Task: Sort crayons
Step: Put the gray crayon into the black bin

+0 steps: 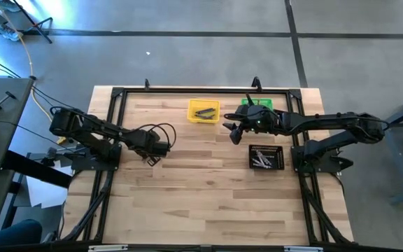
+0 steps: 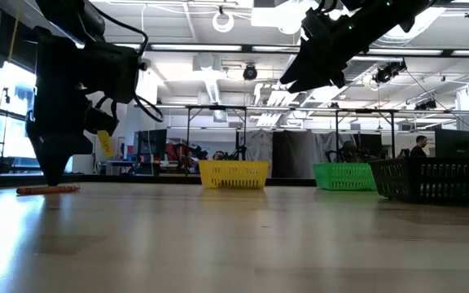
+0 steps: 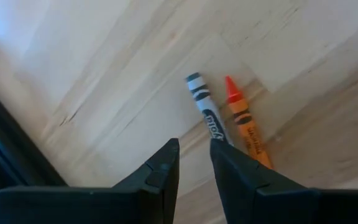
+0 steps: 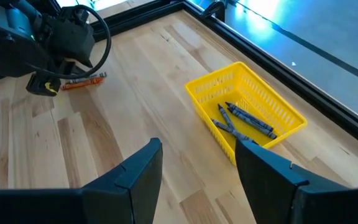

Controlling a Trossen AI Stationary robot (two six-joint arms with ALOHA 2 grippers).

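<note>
A grey-blue crayon (image 3: 204,115) and an orange crayon (image 3: 244,124) lie side by side on the wooden table at its left. My left gripper (image 3: 194,152) is low over the table (image 2: 55,175), its fingers a narrow gap apart with nothing between them. The crayons lie just beside one finger, and the grey-blue crayon's near end is hidden behind it. My right gripper (image 1: 233,131) is open and empty, high above the table in front of the yellow bin (image 4: 247,115). That bin holds several grey-blue crayons (image 4: 244,118). My left gripper points down at the table. One finger (image 3: 235,165) stands over the near end of the grey-blue crayon (image 3: 215,132). I cannot tell whether it touches the crayon. Both crayons lie flat on the table.
The yellow bin (image 1: 203,110) and the green bin (image 1: 263,105) stand at the far edge. The black tray (image 1: 266,157) at the right holds pale crayons. A black frame (image 1: 114,133) runs round the table. Bare wood lies between the arms and toward the near edge.
</note>
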